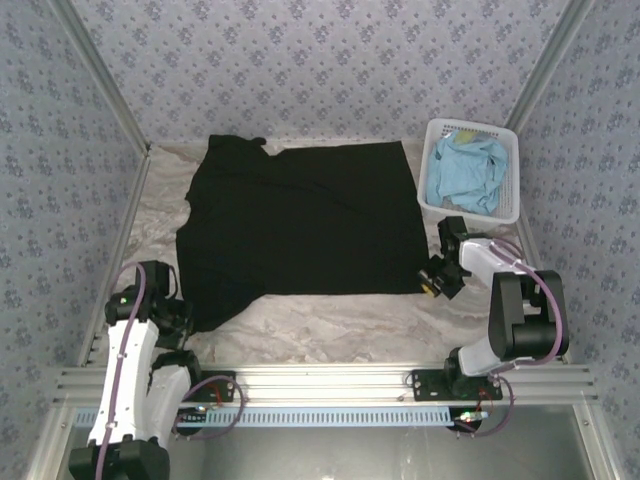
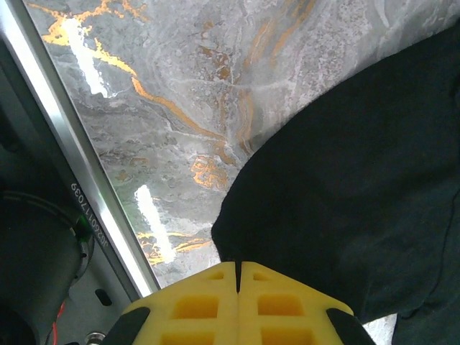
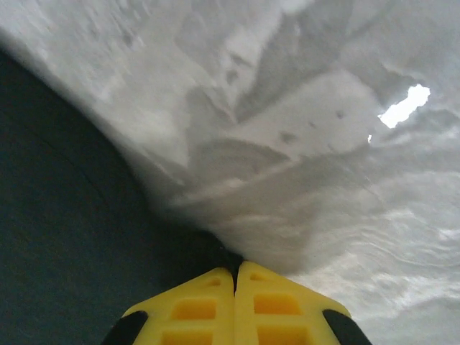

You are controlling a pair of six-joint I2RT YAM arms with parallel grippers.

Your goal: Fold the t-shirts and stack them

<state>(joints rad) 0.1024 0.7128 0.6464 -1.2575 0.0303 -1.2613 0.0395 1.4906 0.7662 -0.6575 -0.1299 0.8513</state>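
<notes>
The black tee (image 1: 300,220) lies spread on the surface (image 1: 330,320), the left hand (image 2: 237,267) pinched together on its near-left corner and the right hand (image 3: 235,267) pinched together on its near-right corner, while the blue tee (image 1: 465,172) sits crumpled in the basket (image 1: 513,170) just off its far-right corner.

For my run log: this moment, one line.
black t-shirt: spread flat; left fingers: shut on near-left corner; right fingers: shut on near-right corner; light blue t-shirt: in white basket
</notes>
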